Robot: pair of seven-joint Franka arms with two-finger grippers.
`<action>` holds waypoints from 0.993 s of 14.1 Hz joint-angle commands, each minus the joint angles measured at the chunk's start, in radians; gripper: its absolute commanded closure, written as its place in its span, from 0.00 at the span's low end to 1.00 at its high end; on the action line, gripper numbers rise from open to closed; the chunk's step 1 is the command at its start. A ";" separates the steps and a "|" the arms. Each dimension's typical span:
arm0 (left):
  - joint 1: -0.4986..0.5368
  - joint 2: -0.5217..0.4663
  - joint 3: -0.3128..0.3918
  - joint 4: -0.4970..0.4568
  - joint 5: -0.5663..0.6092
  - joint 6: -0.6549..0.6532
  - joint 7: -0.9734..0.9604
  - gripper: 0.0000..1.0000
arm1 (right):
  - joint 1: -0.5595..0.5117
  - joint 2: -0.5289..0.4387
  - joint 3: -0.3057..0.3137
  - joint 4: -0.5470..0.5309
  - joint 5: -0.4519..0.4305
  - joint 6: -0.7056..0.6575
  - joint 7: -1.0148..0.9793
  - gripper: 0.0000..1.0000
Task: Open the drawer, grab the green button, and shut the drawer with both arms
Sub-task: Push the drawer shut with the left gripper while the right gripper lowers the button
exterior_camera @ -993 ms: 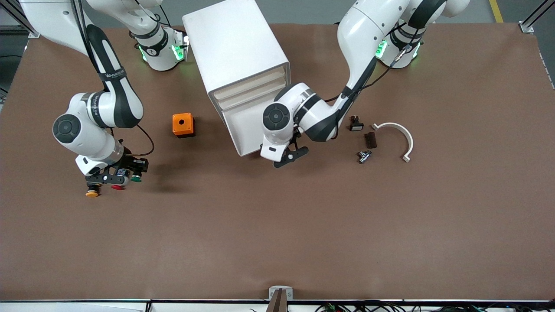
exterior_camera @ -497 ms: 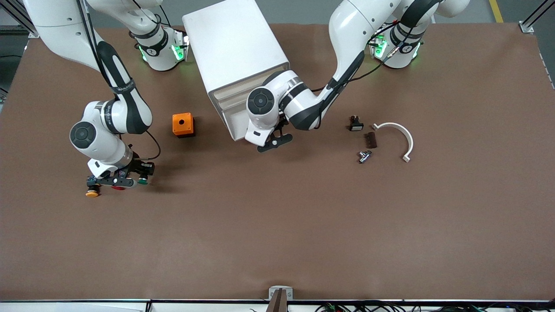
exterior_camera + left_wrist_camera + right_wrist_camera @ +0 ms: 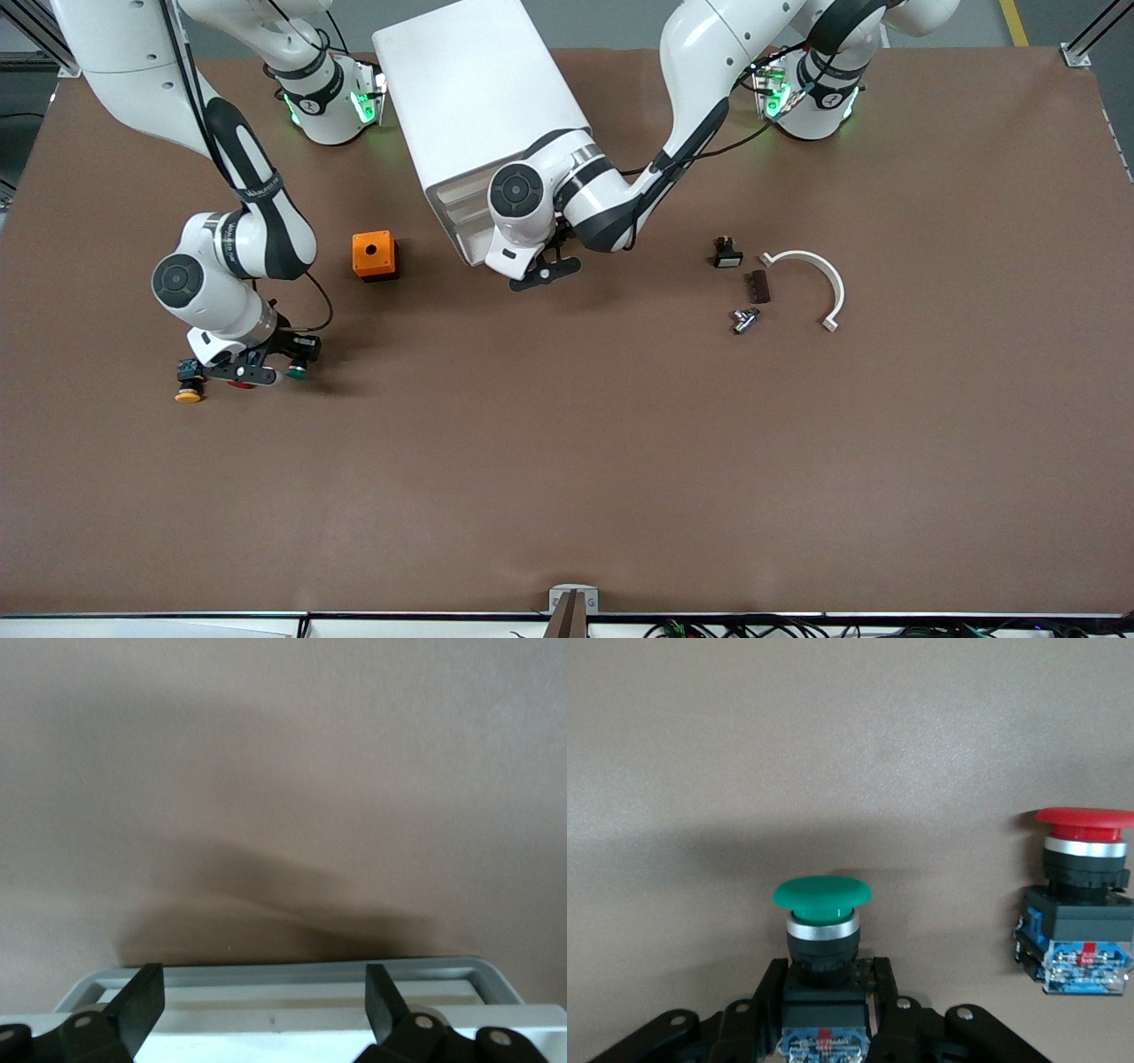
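Observation:
The white cabinet (image 3: pixel 483 97) stands near the arms' bases. Its lowest drawer (image 3: pixel 468 246) sticks out a short way from the front. My left gripper (image 3: pixel 542 270) is open at the drawer's front. In the left wrist view the drawer's grey rim (image 3: pixel 292 973) runs between the spread fingertips (image 3: pixel 142 997) of the left gripper (image 3: pixel 264 1005). My right gripper (image 3: pixel 282 372) hangs low over the table toward the right arm's end, shut on the green button (image 3: pixel 298 373). In the right wrist view the right gripper (image 3: pixel 828 1001) clamps the black body of the green button (image 3: pixel 822 902).
A red-capped button (image 3: pixel 237 383) (image 3: pixel 1085 895) and an orange-capped one (image 3: pixel 188 396) lie beside the right gripper. An orange box (image 3: pixel 373 255) sits near the cabinet. Toward the left arm's end lie a small black part (image 3: pixel 726 254), a brown piece (image 3: pixel 757 285), a metal fitting (image 3: pixel 744 319) and a white curved piece (image 3: pixel 811 270).
The left gripper has moved toward the cabinet and the drawer has slid most of the way in with it. The right gripper has shifted slightly toward the left arm's end with the green button.

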 commanded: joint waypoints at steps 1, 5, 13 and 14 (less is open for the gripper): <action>-0.013 0.001 -0.004 -0.002 -0.035 0.016 -0.007 0.00 | -0.011 0.046 0.011 0.030 0.018 0.044 0.005 1.00; -0.023 0.002 -0.004 -0.002 -0.110 0.016 -0.007 0.00 | -0.007 0.061 0.011 0.028 0.018 0.068 0.008 0.99; -0.050 0.010 -0.004 -0.005 -0.115 0.016 -0.007 0.00 | -0.011 0.052 0.011 0.105 0.018 -0.098 -0.005 0.00; -0.052 0.010 -0.004 -0.005 -0.115 0.016 -0.007 0.00 | -0.012 0.047 0.010 0.128 0.018 -0.132 -0.008 0.00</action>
